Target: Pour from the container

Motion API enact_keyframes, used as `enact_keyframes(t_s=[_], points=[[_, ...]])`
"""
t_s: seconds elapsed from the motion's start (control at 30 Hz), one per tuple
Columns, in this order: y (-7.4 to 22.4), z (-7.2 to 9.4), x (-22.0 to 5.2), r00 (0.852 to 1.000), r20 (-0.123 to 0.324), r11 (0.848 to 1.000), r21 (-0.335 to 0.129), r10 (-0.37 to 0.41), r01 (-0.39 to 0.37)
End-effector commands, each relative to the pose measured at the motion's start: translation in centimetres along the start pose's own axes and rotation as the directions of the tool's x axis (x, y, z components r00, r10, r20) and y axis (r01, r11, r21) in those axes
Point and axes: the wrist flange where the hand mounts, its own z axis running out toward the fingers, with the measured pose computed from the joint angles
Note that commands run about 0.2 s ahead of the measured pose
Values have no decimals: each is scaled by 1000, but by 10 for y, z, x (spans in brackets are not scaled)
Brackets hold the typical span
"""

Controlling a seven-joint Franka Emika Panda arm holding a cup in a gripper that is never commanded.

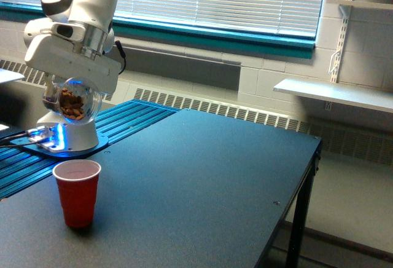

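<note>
Exterior view, the only one: gripper [66, 91] hangs at upper left of the exterior view, under the white arm [77, 10]. Fingers clamped on the container [72, 102], a clear rounded jar with brown nut-like pieces inside. Jar is held low, near the level of the dark table [202, 176] and behind the red cup [77, 192], set slightly to the exterior view's left of it. Cup stands upright, looks empty. Pour apparently not begun; no pieces in the air. Judgement: bring the jar's mouth squarely over the cup's opening first, then tip slowly, since loose pieces may slide out in a bunch and bounce off the rim
</note>
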Motion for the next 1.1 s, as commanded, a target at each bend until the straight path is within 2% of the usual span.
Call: enact_keyframes(t_s=[0.03, 0.73, 1.1], points=[[-1, 13, -14, 999, 27, 999, -44, 21, -20], [-2, 33, -19, 997, 66, 988, -154, 30, -20], [-10, 40, -14, 997, 73, 983, -185, 32, -18]])
